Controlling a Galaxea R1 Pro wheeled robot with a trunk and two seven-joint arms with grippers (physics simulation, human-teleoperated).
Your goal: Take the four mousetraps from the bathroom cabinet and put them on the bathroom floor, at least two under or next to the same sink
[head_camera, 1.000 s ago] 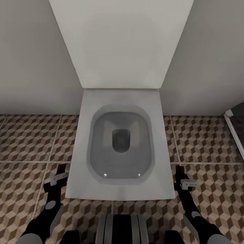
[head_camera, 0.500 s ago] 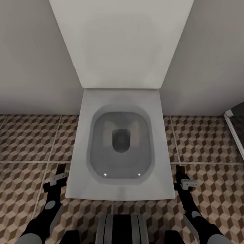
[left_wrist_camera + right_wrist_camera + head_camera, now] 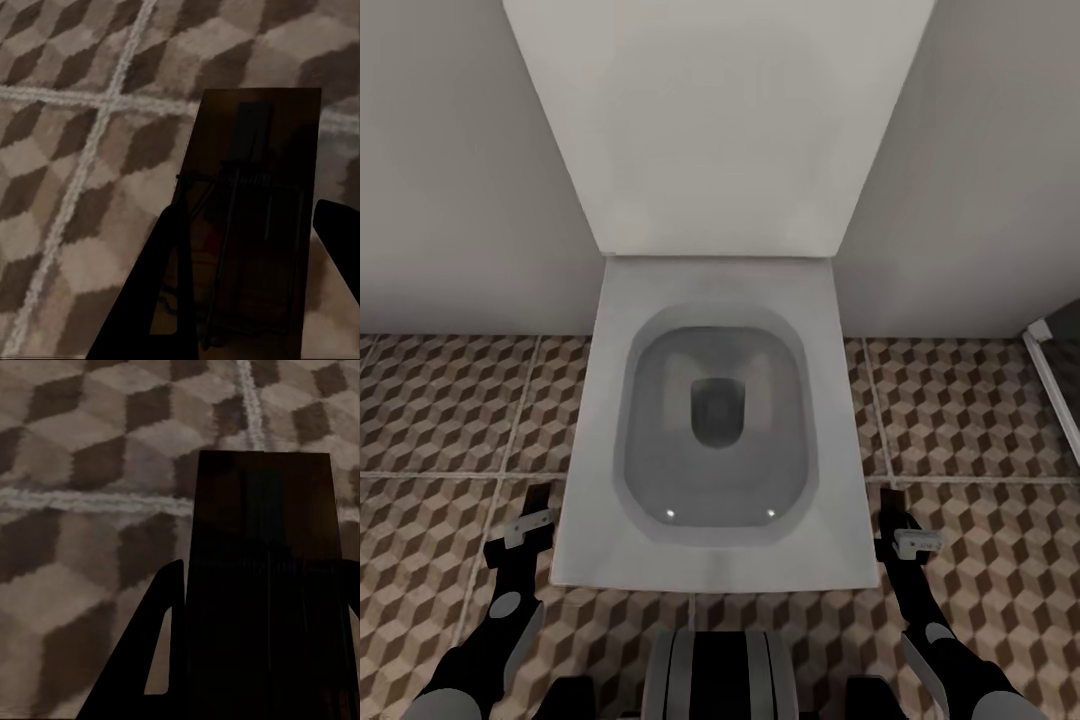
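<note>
Underfoot, cube-patterned bathroom floor (image 3: 960, 410) around a white toilet (image 3: 715, 560)

We see both arms lowered and reaching forward, one on each side of the toilet (image 3: 715, 420). The left gripper (image 3: 532, 512) sits just beside the bowl's left front corner, its fingers (image 3: 169, 292) closed on a mousetrap (image 3: 251, 225). The right gripper (image 3: 900, 520) sits just beside the right front corner, its fingers (image 3: 150, 660) clamped on a second mousetrap (image 3: 262, 585). Both wrists point down toward the bathroom floor (image 3: 440, 420).
</note>
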